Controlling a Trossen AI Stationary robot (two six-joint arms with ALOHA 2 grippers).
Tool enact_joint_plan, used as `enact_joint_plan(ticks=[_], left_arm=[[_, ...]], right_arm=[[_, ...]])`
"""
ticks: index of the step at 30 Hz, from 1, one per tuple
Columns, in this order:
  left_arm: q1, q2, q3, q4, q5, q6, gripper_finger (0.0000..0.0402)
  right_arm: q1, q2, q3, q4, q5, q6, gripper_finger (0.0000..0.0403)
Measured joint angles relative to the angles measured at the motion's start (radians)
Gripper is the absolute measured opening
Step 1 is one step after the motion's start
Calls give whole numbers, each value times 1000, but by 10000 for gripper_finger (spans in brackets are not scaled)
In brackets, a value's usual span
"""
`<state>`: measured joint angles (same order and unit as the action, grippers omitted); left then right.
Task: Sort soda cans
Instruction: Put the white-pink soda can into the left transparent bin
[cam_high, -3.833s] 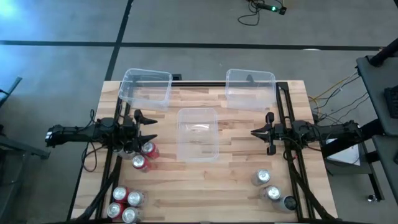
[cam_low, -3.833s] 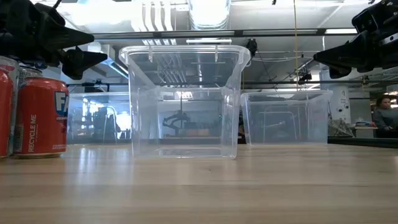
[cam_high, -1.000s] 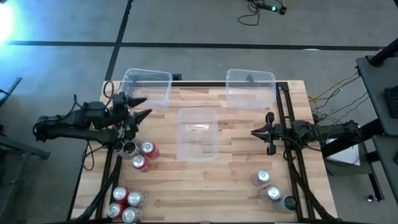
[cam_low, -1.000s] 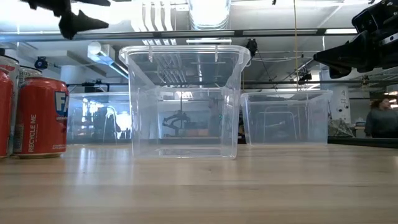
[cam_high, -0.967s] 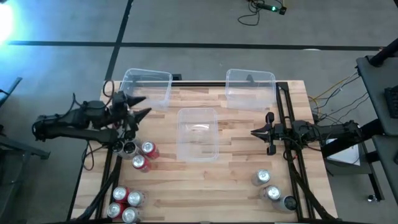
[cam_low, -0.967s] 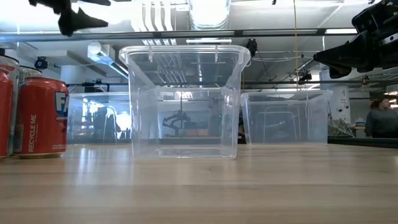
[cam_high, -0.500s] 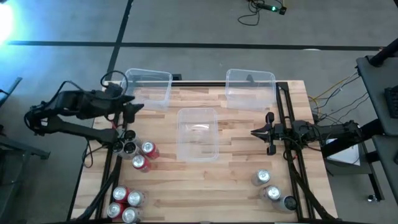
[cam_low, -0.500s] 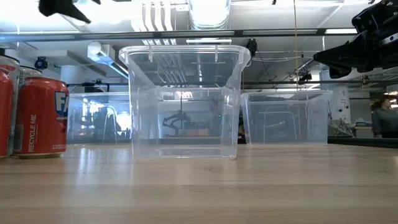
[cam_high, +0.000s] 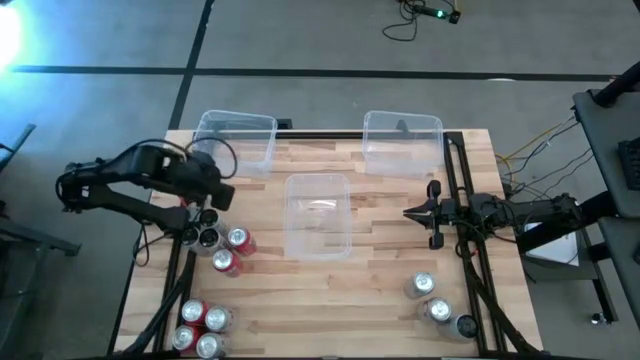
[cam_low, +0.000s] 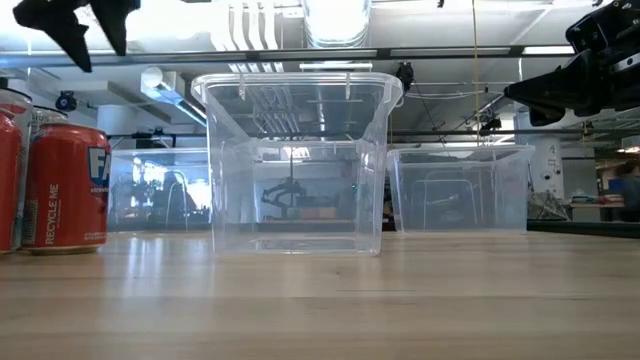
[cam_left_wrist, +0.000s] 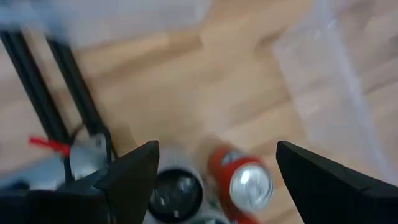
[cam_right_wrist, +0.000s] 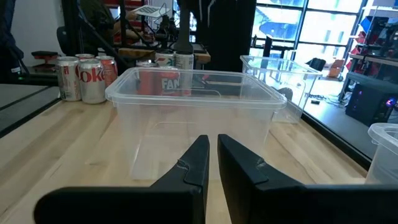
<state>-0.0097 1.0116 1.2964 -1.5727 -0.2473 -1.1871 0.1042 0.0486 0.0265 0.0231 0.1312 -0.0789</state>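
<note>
Hovering above the bench's left edge, the left gripper (cam_high: 212, 186) hangs with fingers spread wide and nothing between them; directly beneath, in its wrist view, sit a dark-topped can (cam_left_wrist: 175, 194) and a red can (cam_left_wrist: 244, 180), so the wide spread looks meant to drop over one of them; the soda cans lie in three lots: this cluster (cam_high: 222, 245) near the left edge, a red-and-silver group (cam_high: 200, 325) at the near left corner, silver ones (cam_high: 432, 300) towards the near right corner; none is yet in a bin; the centre bin (cam_high: 318, 215) stands mid-bench, two more bins (cam_high: 236, 140) (cam_high: 402, 140) at the far edge, probably one per kind; the right gripper (cam_high: 412, 212) waits at the right edge, fingers pressed together, empty, pointing at the centre bin.
</note>
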Motion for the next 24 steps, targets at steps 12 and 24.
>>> enact_joint_plan(ticks=[12, 24], left_arm=[[1, 24, -107, 1, 127, -77, 358], [3, 23, -238, 1, 189, -91, 397]], right_arm=[[0, 0, 0, 0, 0, 0, 29], [0, 0, 0, 0, 0, 0, 29]])
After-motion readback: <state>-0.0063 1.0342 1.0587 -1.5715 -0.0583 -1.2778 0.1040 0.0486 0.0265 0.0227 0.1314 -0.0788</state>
